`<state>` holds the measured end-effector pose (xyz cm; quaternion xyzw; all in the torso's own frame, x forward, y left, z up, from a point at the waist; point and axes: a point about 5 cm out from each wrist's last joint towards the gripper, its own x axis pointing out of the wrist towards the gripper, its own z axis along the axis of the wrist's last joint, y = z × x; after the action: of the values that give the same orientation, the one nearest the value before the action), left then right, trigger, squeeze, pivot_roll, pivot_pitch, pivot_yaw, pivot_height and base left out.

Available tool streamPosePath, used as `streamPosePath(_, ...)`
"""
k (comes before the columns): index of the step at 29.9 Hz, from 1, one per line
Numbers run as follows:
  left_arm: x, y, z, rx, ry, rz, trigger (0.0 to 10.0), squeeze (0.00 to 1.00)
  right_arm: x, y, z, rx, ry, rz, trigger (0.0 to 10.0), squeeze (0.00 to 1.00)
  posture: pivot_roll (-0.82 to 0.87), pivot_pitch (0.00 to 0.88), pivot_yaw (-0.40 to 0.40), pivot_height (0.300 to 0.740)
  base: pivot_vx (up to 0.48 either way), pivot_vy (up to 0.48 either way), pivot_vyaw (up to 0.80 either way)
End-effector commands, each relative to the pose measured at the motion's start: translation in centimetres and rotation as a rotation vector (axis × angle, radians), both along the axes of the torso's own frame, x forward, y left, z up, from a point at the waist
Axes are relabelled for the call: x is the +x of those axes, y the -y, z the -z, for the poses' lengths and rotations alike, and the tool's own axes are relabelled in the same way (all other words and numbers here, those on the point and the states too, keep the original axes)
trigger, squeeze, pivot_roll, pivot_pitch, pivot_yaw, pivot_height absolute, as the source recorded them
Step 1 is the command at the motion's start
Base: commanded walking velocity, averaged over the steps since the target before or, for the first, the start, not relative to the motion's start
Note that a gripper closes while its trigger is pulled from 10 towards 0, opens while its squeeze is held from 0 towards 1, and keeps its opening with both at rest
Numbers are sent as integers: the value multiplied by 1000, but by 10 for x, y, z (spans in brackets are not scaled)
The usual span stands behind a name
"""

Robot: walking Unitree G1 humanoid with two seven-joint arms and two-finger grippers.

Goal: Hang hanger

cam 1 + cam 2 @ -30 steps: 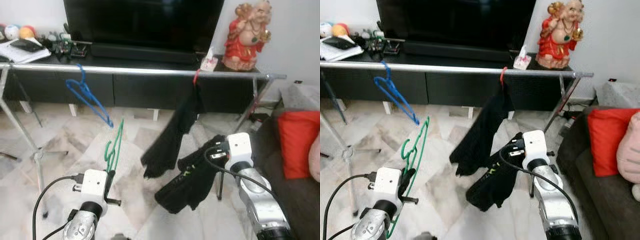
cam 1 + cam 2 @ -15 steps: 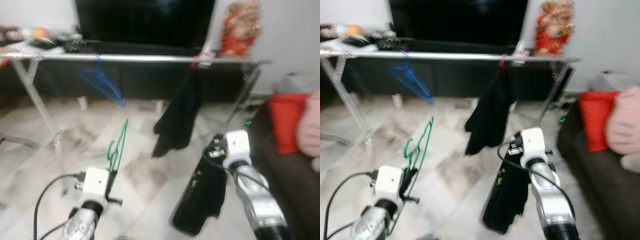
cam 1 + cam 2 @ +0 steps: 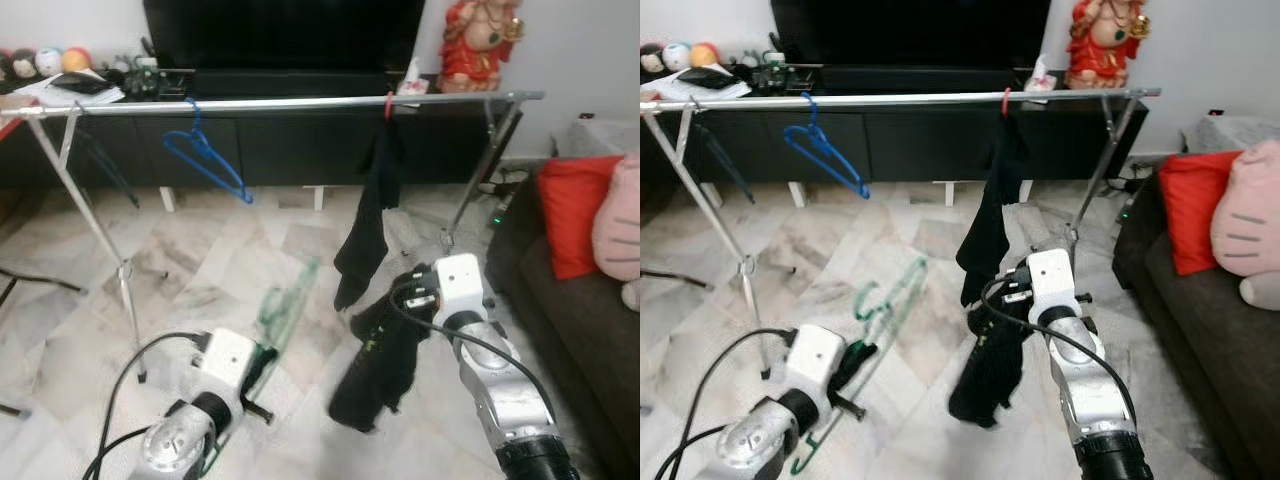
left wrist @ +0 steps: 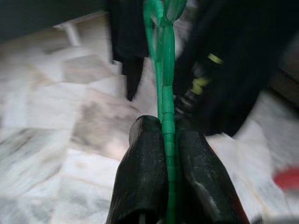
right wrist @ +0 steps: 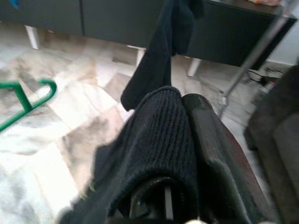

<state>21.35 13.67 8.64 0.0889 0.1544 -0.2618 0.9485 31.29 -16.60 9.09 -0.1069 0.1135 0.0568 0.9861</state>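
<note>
Left gripper (image 4: 163,140) clamps green hanger (image 3: 890,297); right gripper (image 5: 182,116) grips black garment (image 3: 385,350); rail (image 3: 290,102) bare between blue hanger (image 3: 205,160) and hung black cloth (image 3: 365,230)

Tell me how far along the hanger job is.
Done: a blue hanger and a black garment hang on the rail. In hand: left gripper grips the green hanger; right gripper holds dark clothing. Left: hooking the green hanger onto the rail.
</note>
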Motion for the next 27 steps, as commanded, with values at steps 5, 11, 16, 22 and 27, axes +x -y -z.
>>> streamPosePath(5, -2, 6, -2, 52, -88, 197, 10000, 0, 8, -5, -6, -12, 7, -5, 10000, 0, 58, 0, -75, 716, 0, 0, -640)
streamPosePath(11, -3, 3, -2, 107, -135, 292, 10000, 0, 12, -8, -5, -15, -8, 3, 10000, 0, 56, 0, -72, 716, 0, 0, 0)
streamPosePath(16, -3, 3, -2, 107, -135, 292, 10000, 0, 12, -8, -5, -15, -8, 3, 10000, 0, 56, 0, -72, 716, 0, 0, 0)
streamPosePath(22, -3, 3, -2, 107, -135, 292, 10000, 0, 12, -8, -5, -15, -8, 3, 10000, 0, 56, 0, -72, 716, 0, 0, 0)
streamPosePath(27, -3, 3, -2, 107, -135, 292, 10000, 0, 12, -8, -5, -15, -8, 3, 10000, 0, 56, 0, -72, 716, 0, 0, 0)
